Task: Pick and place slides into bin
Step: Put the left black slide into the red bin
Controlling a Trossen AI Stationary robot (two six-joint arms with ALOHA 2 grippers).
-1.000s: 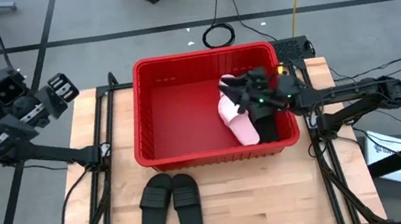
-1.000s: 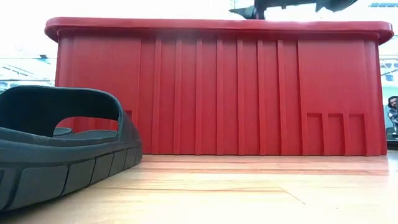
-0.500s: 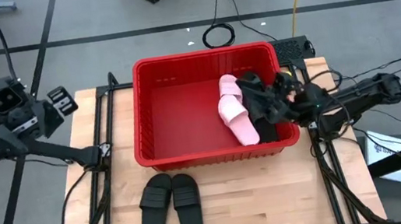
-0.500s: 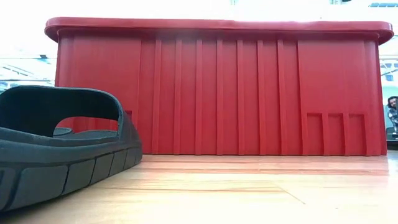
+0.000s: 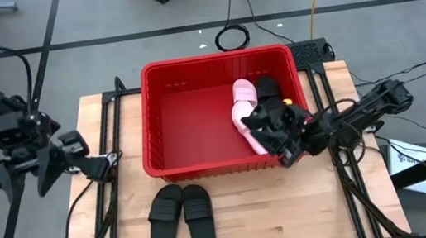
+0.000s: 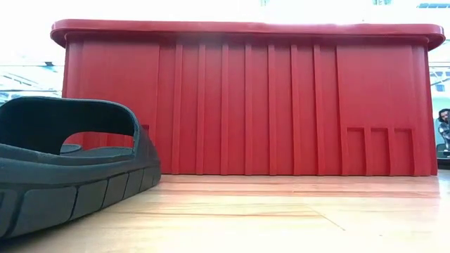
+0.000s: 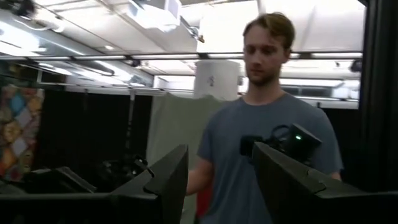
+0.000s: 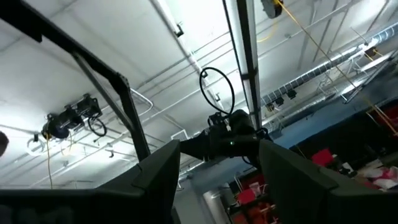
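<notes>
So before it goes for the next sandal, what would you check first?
1. Black sandals left on the table: two, side by side, ok.
2. Red bin has room: left half bare, ok.
3. Pink sandals inside the bin: ok.
4. Right gripper empty: open, over the bin's right side, ok.
5. Left gripper empty: open, off the table's left edge, ok.
6. Person near the left arm: not ok.

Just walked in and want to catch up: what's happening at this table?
A two-armed robot is loading slides into the red bin. Two pink slides and a black slide lie inside; a black pair waits on the table in front. The right gripper hangs open and empty over the bin; the left gripper, open, is off to the side.
</notes>
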